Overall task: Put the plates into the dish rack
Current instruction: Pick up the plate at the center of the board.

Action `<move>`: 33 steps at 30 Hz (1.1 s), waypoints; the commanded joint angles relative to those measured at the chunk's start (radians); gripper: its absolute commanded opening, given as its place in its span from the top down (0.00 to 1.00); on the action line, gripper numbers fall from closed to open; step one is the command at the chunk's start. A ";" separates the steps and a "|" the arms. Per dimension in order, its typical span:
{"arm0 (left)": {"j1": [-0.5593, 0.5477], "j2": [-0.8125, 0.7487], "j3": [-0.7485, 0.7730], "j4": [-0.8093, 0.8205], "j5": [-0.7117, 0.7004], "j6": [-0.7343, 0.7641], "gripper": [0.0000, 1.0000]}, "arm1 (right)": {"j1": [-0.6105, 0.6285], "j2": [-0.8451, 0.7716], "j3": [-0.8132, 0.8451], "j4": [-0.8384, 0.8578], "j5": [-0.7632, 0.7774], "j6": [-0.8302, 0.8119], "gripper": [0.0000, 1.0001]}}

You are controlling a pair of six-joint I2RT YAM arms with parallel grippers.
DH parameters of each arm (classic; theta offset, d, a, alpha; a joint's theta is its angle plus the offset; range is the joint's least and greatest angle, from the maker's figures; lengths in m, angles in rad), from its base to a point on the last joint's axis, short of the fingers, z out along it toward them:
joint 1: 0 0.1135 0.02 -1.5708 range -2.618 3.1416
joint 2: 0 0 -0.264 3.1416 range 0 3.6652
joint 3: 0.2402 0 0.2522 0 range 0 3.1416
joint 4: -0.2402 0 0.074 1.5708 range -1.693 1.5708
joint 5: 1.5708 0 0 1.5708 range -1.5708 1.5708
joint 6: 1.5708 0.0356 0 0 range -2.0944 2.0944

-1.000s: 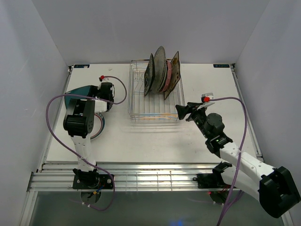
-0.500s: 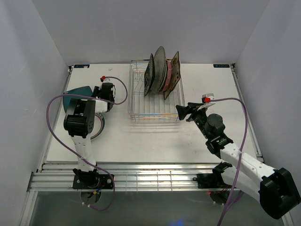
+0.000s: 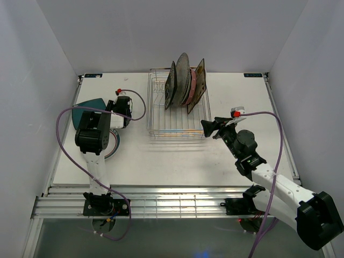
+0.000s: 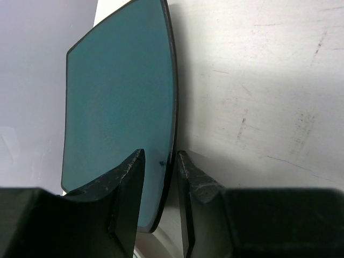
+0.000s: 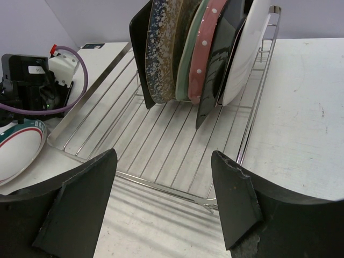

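Your left gripper (image 4: pixel 158 157) is closing on the teal plate (image 4: pixel 118 91) near the table's (image 3: pixel 242 107) left edge. Next, carry it right and lower it into a free slot of the dish rack (image 3: pixel 177 137). Your right gripper (image 5: pixel 164 156) hovers spread apart beside the rack.

left white-and-black jointed arm (image 3: pixel 92 135) is trailing a looped purple cable (image 3: pixel 57 131) | right white-and-black arm (image 3: pixel 269 177) is wearing a small red tab (image 3: pixel 235 113)

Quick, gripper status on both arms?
Left gripper: closing on the teal plate.
Right gripper: open, holding nothing.
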 commanded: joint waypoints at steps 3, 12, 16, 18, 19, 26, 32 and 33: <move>0.009 -0.011 0.021 -0.001 -0.017 0.005 0.61 | -0.002 -0.019 0.001 0.043 0.006 -0.001 0.24; 0.009 -0.008 0.022 -0.001 -0.020 0.005 0.79 | -0.002 -0.018 0.001 0.041 0.009 -0.001 0.24; 0.009 -0.007 0.025 -0.001 -0.023 0.007 0.92 | 0.000 -0.012 0.004 0.043 0.009 -0.001 0.23; 0.009 -0.004 0.028 -0.003 -0.025 0.011 1.00 | -0.002 -0.009 0.005 0.044 0.010 -0.001 0.24; 0.009 -0.003 0.030 -0.001 -0.028 0.014 1.00 | -0.002 -0.006 0.005 0.044 0.010 -0.002 0.24; 0.007 0.009 0.044 0.003 -0.048 0.034 1.00 | -0.002 0.000 0.011 0.044 0.009 -0.001 0.24; -0.005 -0.003 0.051 0.014 -0.060 0.066 1.00 | -0.002 0.007 0.013 0.044 0.006 0.001 0.24; -0.008 -0.004 0.053 0.017 -0.066 0.074 1.00 | -0.002 0.008 0.014 0.046 0.006 0.001 0.23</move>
